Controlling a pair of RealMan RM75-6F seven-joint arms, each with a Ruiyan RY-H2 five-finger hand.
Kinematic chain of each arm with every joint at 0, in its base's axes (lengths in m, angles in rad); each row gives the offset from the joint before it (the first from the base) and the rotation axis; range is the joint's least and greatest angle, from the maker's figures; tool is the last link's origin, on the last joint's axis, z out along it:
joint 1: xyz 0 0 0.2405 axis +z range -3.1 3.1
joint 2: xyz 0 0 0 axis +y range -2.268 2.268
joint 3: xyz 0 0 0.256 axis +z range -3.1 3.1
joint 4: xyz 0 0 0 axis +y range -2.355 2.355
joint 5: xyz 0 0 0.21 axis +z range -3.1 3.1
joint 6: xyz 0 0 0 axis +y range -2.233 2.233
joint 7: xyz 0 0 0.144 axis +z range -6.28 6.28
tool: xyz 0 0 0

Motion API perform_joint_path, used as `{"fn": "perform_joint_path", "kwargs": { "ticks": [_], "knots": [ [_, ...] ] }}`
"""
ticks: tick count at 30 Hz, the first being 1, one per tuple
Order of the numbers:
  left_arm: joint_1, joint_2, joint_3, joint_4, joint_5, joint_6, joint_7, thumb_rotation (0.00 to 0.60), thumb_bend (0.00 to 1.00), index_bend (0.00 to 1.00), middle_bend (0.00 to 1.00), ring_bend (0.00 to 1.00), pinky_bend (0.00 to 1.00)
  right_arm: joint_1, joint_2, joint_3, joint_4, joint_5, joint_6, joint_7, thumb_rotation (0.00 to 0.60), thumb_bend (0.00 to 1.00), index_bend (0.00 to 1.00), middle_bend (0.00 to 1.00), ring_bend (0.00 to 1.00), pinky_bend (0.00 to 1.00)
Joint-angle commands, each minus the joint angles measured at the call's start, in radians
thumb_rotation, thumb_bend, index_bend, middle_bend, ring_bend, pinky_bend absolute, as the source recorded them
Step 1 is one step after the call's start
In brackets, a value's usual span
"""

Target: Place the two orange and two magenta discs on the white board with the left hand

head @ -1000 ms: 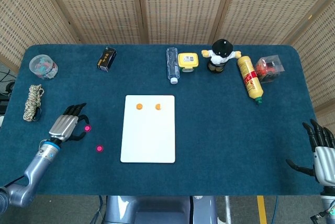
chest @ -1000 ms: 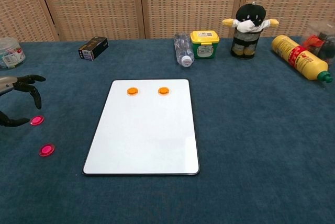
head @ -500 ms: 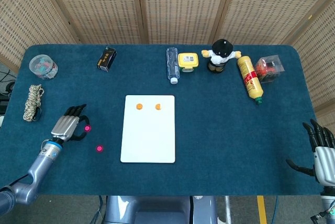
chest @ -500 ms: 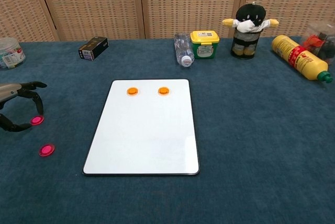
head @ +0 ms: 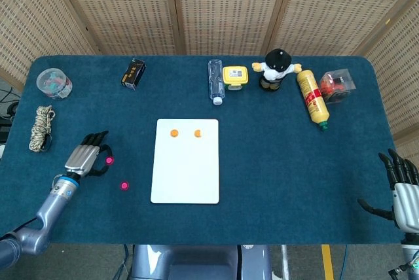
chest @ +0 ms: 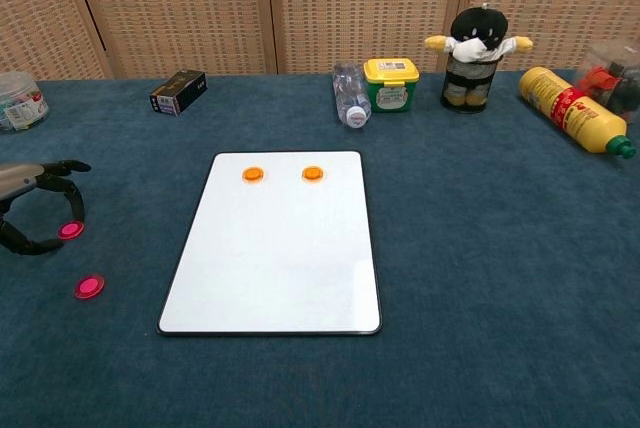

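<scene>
Two orange discs (head: pixel 173 133) (head: pixel 197 133) lie on the top part of the white board (head: pixel 186 175), also in the chest view as discs (chest: pixel 253 174) (chest: pixel 313 174) on the board (chest: pixel 275 268). Two magenta discs lie on the blue cloth left of the board. My left hand (head: pixel 84 157) arches over the upper magenta disc (head: pixel 109 159) (chest: pixel 69 230); finger and thumb curve around it with a small gap, and the disc lies flat on the cloth. The lower magenta disc (head: pixel 124 186) (chest: pixel 89 287) lies free. My right hand (head: pixel 400 188) rests at the table's right edge, fingers spread, holding nothing.
Along the back stand a black box (head: pixel 133 73), a lying water bottle (head: pixel 215 80), a yellow tub (head: pixel 235 76), a plush toy (head: pixel 277 69), a mustard bottle (head: pixel 312 98) and a clear box (head: pixel 338 85). A plastic jar (head: pixel 54 83) and a rope coil (head: pixel 42 128) lie far left.
My left hand has sunk lower over the upper magenta disc and its finger and thumb have curled closer around it. The discs, the board and the right hand have not moved.
</scene>
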Motion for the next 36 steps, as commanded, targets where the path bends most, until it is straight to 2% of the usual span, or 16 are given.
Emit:
{"fn": "perform_joint_path", "kwargs": {
  "ticks": [1,4,8,18,25,30,36],
  "knots": [
    [0.0,-0.002,-0.001,0.001,0.002,-0.002,-0.001,0.6,0.35,0.45,0.0,0.0,0.0,0.0,0.0,0.0,0.0,0.0,0.0,0.001,0.6,0.0,0.0,0.0,0.0,0.0],
    [0.001,-0.005,-0.003,0.006,0.002,-0.005,-0.001,0.6,0.35,0.57,0.0,0.0,0.0,0.0,0.0,0.0,-0.001,0.001,0.0,0.003,0.6,0.0,0.0,0.0,0.0,0.0],
    [0.003,-0.008,-0.011,0.012,-0.002,-0.004,0.0,0.6,0.36,0.61,0.0,0.0,0.0,0.0,0.001,0.001,-0.001,0.002,-0.002,0.005,0.6,0.0,0.0,0.0,0.0,0.0],
    [0.007,0.0,-0.025,-0.002,-0.003,0.006,-0.004,0.6,0.36,0.62,0.0,0.0,0.0,0.0,0.002,0.001,-0.003,0.004,-0.004,0.007,0.6,0.0,0.0,0.0,0.0,0.0],
    [-0.005,0.007,-0.06,-0.04,-0.016,0.015,-0.013,0.6,0.35,0.62,0.0,0.0,0.0,0.0,0.004,0.0,-0.006,0.005,-0.006,0.01,0.6,0.01,0.0,0.0,0.0,0.0],
    [-0.054,-0.009,-0.098,-0.071,-0.019,-0.005,0.009,0.6,0.35,0.62,0.0,0.0,0.0,0.002,0.004,0.0,-0.006,0.004,-0.008,0.011,0.6,0.01,0.0,0.0,0.0,0.0],
    [-0.16,-0.071,-0.156,-0.079,-0.066,-0.1,0.079,0.6,0.35,0.62,0.0,0.0,0.0,0.002,0.005,0.001,-0.008,0.007,-0.011,0.014,0.6,0.02,0.0,0.0,0.0,0.0]
  ]
}}
